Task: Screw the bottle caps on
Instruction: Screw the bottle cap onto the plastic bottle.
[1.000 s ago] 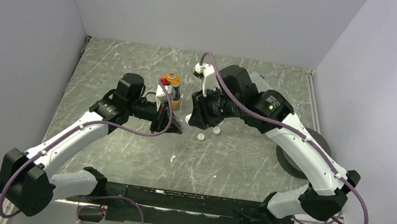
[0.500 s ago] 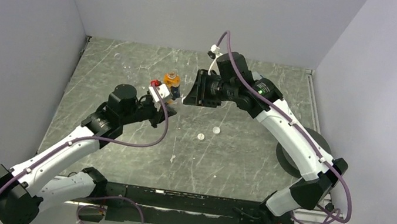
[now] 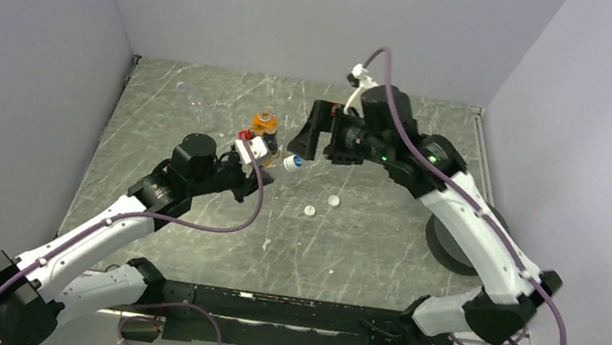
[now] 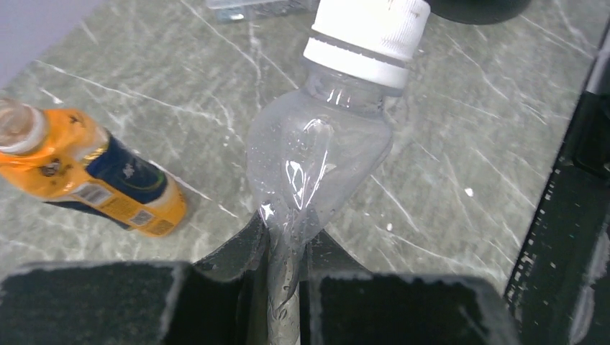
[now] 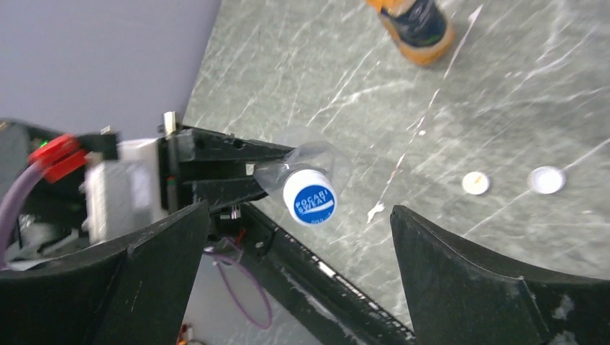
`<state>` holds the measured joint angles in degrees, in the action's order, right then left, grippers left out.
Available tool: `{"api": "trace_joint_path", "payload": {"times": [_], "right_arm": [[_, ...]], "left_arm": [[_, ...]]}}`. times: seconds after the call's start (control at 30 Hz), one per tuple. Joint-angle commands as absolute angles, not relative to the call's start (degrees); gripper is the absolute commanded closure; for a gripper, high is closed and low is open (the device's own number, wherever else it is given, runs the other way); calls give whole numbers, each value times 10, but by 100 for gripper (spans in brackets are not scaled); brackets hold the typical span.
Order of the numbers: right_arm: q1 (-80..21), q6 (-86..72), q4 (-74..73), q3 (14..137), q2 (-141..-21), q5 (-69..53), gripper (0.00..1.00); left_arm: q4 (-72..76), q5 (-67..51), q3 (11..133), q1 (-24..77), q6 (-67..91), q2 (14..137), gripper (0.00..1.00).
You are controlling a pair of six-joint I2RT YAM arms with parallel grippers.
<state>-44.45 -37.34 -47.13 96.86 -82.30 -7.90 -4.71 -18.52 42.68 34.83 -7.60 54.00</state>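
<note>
Holding the clear bottle (image 4: pixel 316 154) in my left pincer (image 4: pixel 284 244), which is clamped tight on its squashed bottom end, so the plastic is pinched flat between the jaws. The bottle is up off the desk (image 3: pixel 345 252) and its long axis runs straight out from that pincer towards my other arm, neck end leading. The cap (image 5: pixel 309 196) is sitting on the neck: white ribbed skirt, blue top, and you can read "POCARI SWEAT" on it from the right wrist view. I can't tell how far it's threaded on.

My right pincer (image 5: pixel 301 212) is wide open and looks pretty much head-on at that blue top. There's a finger off to each side of it and daylight all round, so it's touching nothing.

Other stuff around: the orange bottle (image 3: pixel 265 125) with the dark label stands upright on the desk just behind the held one, close to both pincers but apart from them. Can't tell whether its top is capped. Two loose caps (image 3: pixel 333 200) lie on the desk nearer to me, side by side and not touching. The black disc (image 3: pixel 457 241) lies off to the right, partly hidden by my right arm.
</note>
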Motion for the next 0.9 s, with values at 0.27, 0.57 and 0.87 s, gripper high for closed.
{"api": "trace_joint_path", "payload": {"times": [0.27, 0.57, 0.87], "right_arm": [[-443, -208, -430, 872, -622, -16, 0], [-447, -125, -462, 864, -634, -168, 17], [-508, -99, -470, 905, -697, -181, 33]], "left_arm": [[-125, -659, 527, 269, -44, 631, 100], [-165, -737, 552, 268, -60, 657, 100], [-162, -746, 541, 268, -53, 657, 100]]}}
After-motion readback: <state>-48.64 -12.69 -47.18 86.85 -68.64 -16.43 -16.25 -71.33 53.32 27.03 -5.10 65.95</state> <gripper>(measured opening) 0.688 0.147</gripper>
